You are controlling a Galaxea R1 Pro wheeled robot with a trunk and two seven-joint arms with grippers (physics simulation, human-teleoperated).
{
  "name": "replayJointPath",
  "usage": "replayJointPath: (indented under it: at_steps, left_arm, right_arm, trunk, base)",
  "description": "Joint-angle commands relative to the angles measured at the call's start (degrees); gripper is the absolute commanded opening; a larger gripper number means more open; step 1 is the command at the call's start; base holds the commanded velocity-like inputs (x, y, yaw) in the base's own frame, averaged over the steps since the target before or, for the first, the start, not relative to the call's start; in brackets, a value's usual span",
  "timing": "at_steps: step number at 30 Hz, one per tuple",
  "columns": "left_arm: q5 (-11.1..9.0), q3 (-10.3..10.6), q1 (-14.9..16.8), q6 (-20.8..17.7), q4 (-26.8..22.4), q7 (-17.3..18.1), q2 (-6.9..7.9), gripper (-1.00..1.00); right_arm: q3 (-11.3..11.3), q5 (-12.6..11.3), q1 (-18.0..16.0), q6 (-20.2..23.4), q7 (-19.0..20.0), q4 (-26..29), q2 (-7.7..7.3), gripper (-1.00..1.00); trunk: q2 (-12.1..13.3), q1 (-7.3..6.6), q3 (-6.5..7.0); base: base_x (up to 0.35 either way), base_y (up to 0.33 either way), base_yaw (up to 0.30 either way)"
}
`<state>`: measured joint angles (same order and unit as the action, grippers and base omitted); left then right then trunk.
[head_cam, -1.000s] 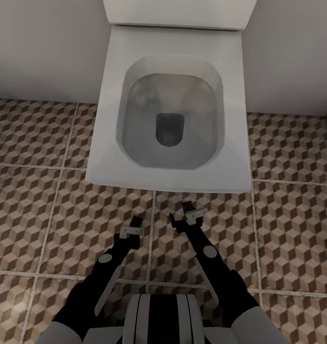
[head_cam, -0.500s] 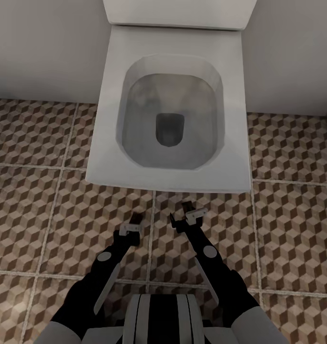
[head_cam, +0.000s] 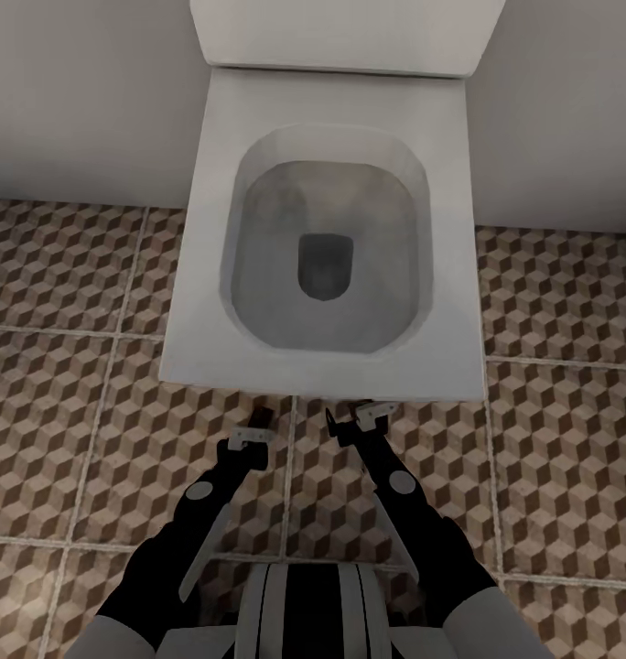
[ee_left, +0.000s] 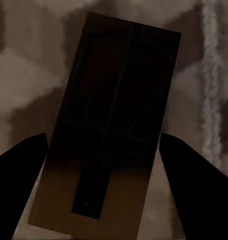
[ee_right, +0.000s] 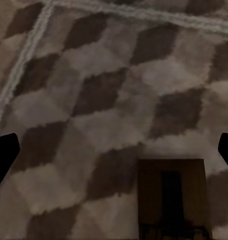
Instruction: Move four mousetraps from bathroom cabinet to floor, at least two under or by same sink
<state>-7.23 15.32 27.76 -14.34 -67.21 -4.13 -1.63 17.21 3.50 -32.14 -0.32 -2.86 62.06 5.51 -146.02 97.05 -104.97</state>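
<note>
In front of the toilet (head_cam: 322,229), your left tool (ee_left: 101,150) grips a mousetrap (ee_left: 109,120) by its long edges; your right tool (ee_right: 114,145), fingers spread, is empty above a trap (ee_right: 174,197) lying on the floor (head_cam: 93,412).

I'm seeing one mousetrap (ee_left: 111,125), a flat tan wooden board with dark wire parts, sitting between my left gripper's (ee_left: 106,192) two dark fingers above the bathroom floor (ee_left: 29,70). A second mousetrap (ee_right: 173,197) is showing at my right gripper, over the brown, beige and white cube-patterned tiles near a pale grout line.
</note>
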Motion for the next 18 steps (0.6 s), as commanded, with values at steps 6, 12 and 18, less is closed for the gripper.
replayJointPath:
  at_steps: [6, 12, 18]
  left_arm:
    - [-0.59, 0.2, 0.02, -0.26, -0.13, -0.44, 0.04, -1.0]
    - [-0.59, 0.23, 0.02, -0.2, 0.65, -0.44, 0.12, -1.0]
    - [-0.59, 0.24, 0.02, 0.25, 2.33, -0.47, 0.13, -1.0]
  right_arm:
    - [0.09, 0.37, -0.03, -0.03, -0.3, 0.01, -0.05, 1.0]
    - [0.11, 0.37, -0.03, -0.03, -0.3, 0.03, -0.05, 1.0]
    - [0.11, 0.37, 0.03, -0.03, -0.3, 0.06, -0.04, 1.0]
  trunk:
    - [-0.01, 0.02, -0.03]
    - [-0.01, 0.02, -0.03]
    - [-0.01, 0.02, -0.03]
  base:
    - [0.088, 0.0, 0.0]
    - [0.012, 0.0, 0.0]
    - [0.001, 0.0, 0.0]
